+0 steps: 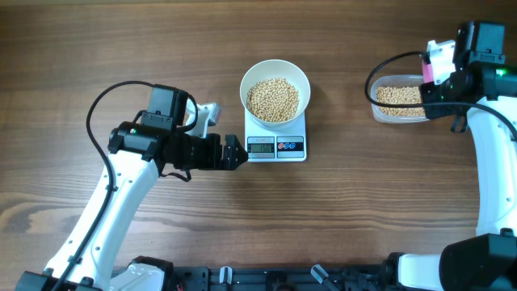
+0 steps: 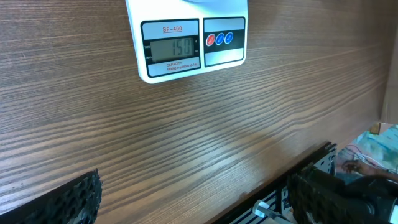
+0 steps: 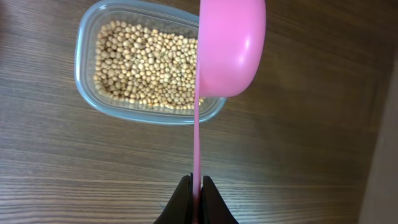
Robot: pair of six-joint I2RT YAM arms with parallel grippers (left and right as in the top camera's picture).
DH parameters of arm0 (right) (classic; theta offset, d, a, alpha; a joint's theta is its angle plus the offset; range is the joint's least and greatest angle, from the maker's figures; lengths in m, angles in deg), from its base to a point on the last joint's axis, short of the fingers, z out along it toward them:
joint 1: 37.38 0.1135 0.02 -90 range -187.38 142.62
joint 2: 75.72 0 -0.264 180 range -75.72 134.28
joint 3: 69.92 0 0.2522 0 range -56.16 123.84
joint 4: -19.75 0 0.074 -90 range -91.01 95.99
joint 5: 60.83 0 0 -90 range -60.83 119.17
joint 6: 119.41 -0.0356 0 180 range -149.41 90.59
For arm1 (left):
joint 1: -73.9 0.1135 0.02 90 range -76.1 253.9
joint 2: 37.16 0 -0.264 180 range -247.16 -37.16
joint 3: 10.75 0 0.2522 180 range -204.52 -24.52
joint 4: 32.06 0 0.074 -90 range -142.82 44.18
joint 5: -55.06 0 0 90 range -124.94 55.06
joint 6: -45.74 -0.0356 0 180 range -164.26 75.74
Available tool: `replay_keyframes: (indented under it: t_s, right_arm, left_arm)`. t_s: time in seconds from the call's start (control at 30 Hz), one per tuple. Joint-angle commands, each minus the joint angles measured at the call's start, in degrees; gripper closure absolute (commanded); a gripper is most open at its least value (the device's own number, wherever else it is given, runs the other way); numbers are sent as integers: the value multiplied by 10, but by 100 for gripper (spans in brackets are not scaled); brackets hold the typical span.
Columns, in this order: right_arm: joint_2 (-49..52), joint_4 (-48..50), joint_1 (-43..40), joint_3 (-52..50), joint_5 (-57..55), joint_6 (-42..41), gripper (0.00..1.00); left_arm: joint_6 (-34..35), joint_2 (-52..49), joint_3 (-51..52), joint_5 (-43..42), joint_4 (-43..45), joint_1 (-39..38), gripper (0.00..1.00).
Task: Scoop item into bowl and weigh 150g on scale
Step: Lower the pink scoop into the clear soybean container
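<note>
Gripping a pink scoop (image 3: 231,50), right pincer (image 3: 194,186) hangs well right of the scale (image 1: 276,147).
Left pincer (image 1: 234,153), wide and empty, sits just left of it, nearer the bowl (image 1: 252,77).

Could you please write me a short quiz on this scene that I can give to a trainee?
1. True or false: the white bowl on the scale is empty.
2. The right gripper is shut on: A) the handle of the pink scoop; B) the bowl's rim; C) nothing.
3. Is the left gripper open or shut?
Key: 1 false, it holds beans; 2 A; 3 open, holding nothing.
</note>
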Motion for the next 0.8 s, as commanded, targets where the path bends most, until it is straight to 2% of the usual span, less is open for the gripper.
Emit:
replay_keyframes:
  t_s: [0.0,0.23,0.4,0.67,0.77]
  right_arm:
    - [8,1,2,-2,-3,-1,96]
    - [11,-26,2,-5,77,0,96]
    - [28,-51,-2,-5,97,0,96]
    - [50,-36,-2,-5,101,-11,95]
    - [50,-35,-2,-5,101,-10,82]
  left_arm:
    - [1,-1,0,6,0,0,0]
    - [1,-1,0,6,0,0,0]
    - [1,-1,0,6,0,0,0]
    - [1,-1,0,6,0,0,0]
    - [1,-1,0,6,0,0,0]
